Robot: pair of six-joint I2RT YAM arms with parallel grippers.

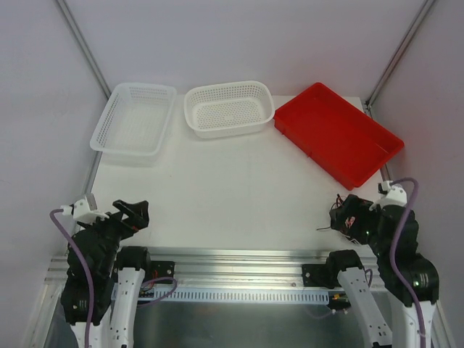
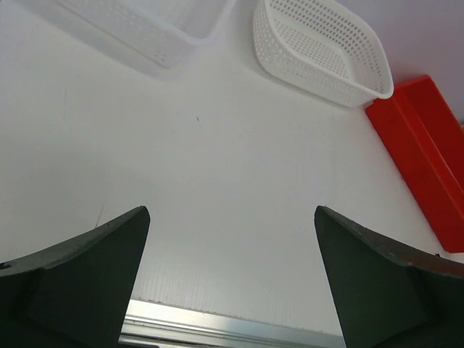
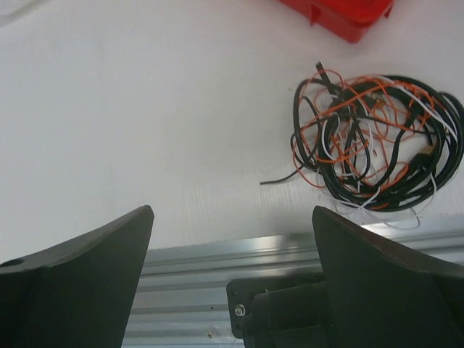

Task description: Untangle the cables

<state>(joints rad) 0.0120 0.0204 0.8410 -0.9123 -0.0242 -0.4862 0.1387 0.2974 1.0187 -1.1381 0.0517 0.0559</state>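
The cables [image 3: 377,141] lie in one tangled bundle of black, red-orange and white wires on the white table, close to its near edge at the right. In the top view the bundle [image 1: 336,220] is mostly hidden under my right arm; only a few wire ends stick out to the left. My right gripper [image 3: 232,210] is open and empty, above the table's near edge and to the left of the bundle; it also shows in the top view [image 1: 352,216]. My left gripper [image 2: 230,210] is open and empty, well above the near left of the table [image 1: 135,213].
At the back of the table [image 1: 232,188] stand a clear mesh basket [image 1: 104,116], a white mesh basket [image 1: 228,129] and a red tray [image 1: 337,130]. An aluminium rail [image 3: 217,254] runs along the near edge. Frame posts rise at both back corners.
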